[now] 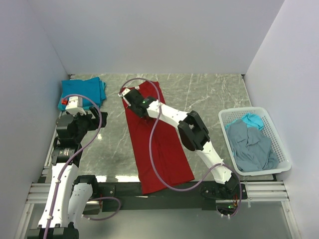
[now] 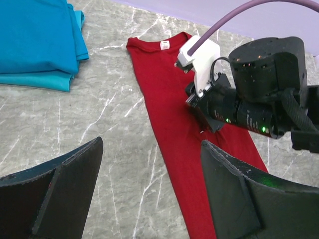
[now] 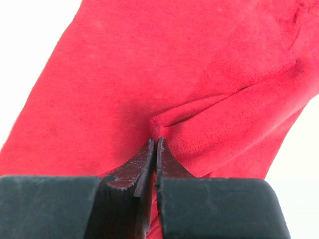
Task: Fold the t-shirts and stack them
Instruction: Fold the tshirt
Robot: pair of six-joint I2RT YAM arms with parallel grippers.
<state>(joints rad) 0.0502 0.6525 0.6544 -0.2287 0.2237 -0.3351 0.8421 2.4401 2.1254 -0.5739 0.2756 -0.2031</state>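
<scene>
1. Jaws of right gripper (image 3: 155, 145) pinched tight on a fold of the red t-shirt (image 1: 162, 154), laid long down the table (image 1: 219, 94) middle.
2. Left gripper (image 2: 152, 145) wide apart, empty, near the folded teal t-shirts (image 1: 82, 92).

The top view looks steeply down from high beyond the hem of the long bright red cloth t-shirt (image 1: 169, 162) (image 2: 164, 99) (image 3: 149, 74). The left wrist view faces it low from its left; the right wrist view sits close against it. All share it.
</scene>
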